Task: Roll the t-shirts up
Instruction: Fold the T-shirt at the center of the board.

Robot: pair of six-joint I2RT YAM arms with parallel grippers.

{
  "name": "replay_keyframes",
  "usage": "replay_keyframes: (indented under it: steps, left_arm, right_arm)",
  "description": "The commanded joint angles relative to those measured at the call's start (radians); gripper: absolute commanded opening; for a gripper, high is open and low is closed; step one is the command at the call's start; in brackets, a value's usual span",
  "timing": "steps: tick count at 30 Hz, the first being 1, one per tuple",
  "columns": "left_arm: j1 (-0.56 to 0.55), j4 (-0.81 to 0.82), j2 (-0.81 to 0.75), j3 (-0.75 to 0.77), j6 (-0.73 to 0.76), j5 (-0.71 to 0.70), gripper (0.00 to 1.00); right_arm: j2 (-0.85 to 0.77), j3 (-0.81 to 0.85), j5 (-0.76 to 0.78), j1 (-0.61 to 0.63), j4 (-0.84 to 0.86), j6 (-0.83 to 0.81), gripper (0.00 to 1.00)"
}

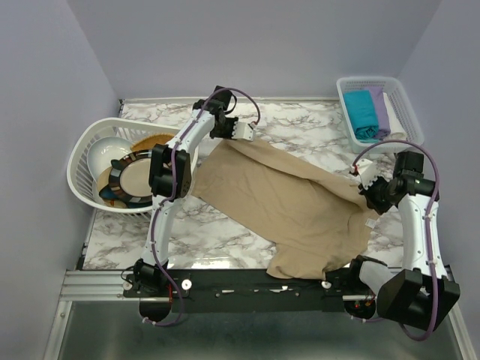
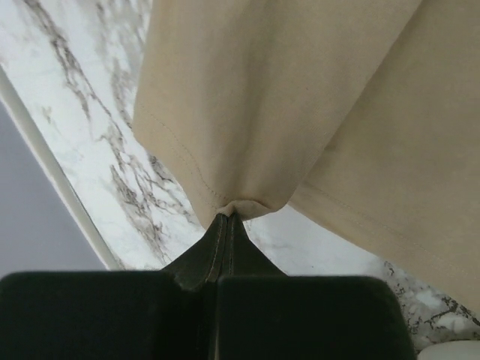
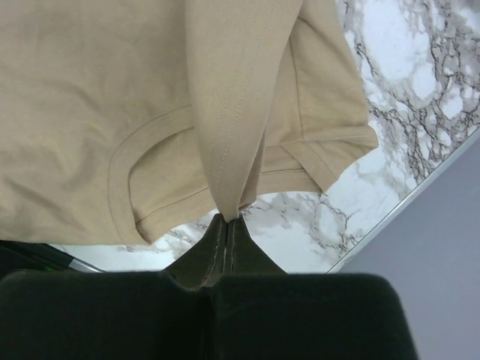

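From above, the right gripper's (image 1: 361, 180) fingertips are pinching the cloth. The left arm covers part of the round tan plate with a black patterned rim (image 1: 127, 182), which sits in the round white lattice basket (image 1: 81, 154) at the left edge of the white marble-patterned table (image 1: 300, 124). The large beige-tan short-sleeved t-shirt (image 1: 285, 201) lies spread across the table's middle, its near end spilling over the table's near edge. The left gripper (image 1: 251, 135), toward the table's far side, is clamped tight on a stitched hem corner. The right gripper, by the table's right edge, is closed on a stitched fold near the neck opening. The cloth is plain, soft and creased. A folded teal t-shirt (image 1: 361, 112) and a folded lilac t-shirt (image 1: 382, 109) fill the rectangular white lattice basket (image 1: 405, 112) at the table's far right corner.
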Motion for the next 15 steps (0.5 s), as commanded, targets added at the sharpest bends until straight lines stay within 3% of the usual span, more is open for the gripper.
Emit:
replay_keyframes:
  steps: [1, 15]
  left_arm:
    - [0.005, -0.052, -0.027, -0.021, 0.034, -0.07, 0.0]
    - [0.008, -0.106, -0.02, -0.045, 0.047, -0.098, 0.0]
  right_arm:
    - [-0.029, 0.009, -0.042, 0.04, -0.087, -0.004, 0.0]
    - [-0.033, -0.045, -0.005, 0.108, -0.12, -0.012, 0.01]
